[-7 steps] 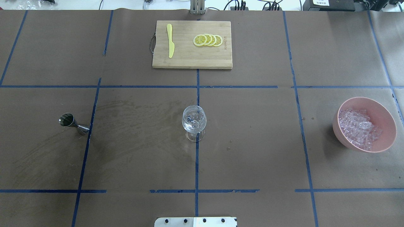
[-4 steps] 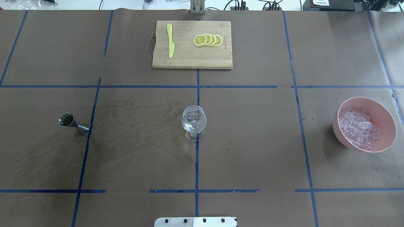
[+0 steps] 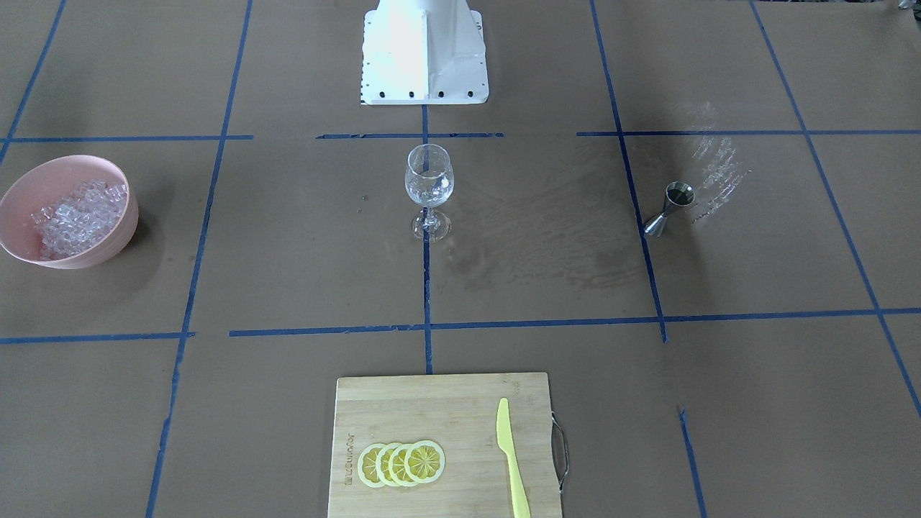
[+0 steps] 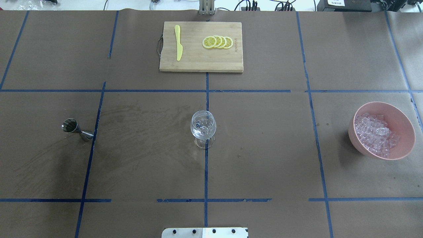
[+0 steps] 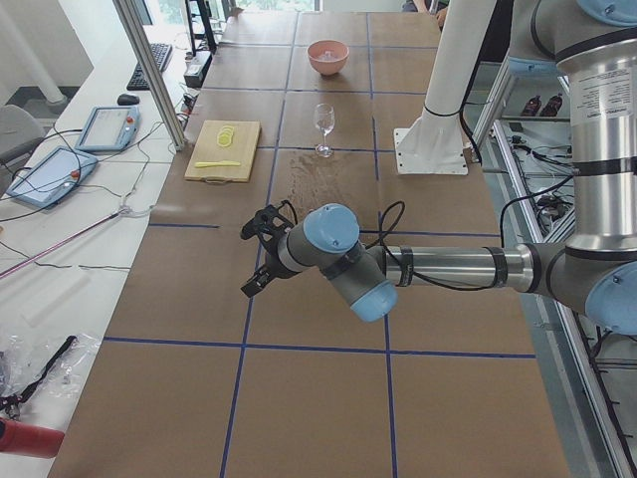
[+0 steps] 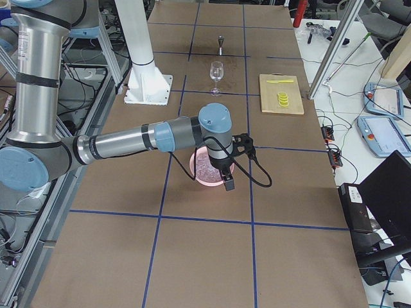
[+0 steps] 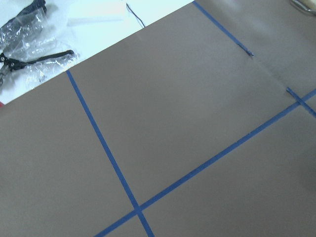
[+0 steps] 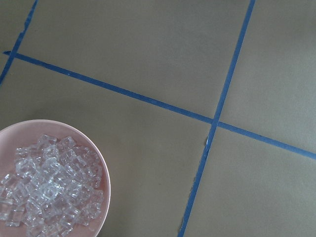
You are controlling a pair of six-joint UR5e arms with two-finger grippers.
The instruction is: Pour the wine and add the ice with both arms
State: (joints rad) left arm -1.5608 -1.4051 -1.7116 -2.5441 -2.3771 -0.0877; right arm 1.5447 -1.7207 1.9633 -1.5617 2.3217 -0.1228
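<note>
A clear wine glass stands at the table's middle; it also shows in the front view. The ice is heaped in a pink bowl at the right, and shows in the right wrist view. A steel jigger stands at the left. Neither arm shows in the overhead or front views. The left gripper shows only in the exterior left view, off to the table's left end. The right gripper shows only in the exterior right view, beside the bowl. Both are open.
A wooden cutting board with a yellow knife and several lemon slices lies at the far middle. The white base block stands at the near edge. Blue tape lines cross the brown table cover.
</note>
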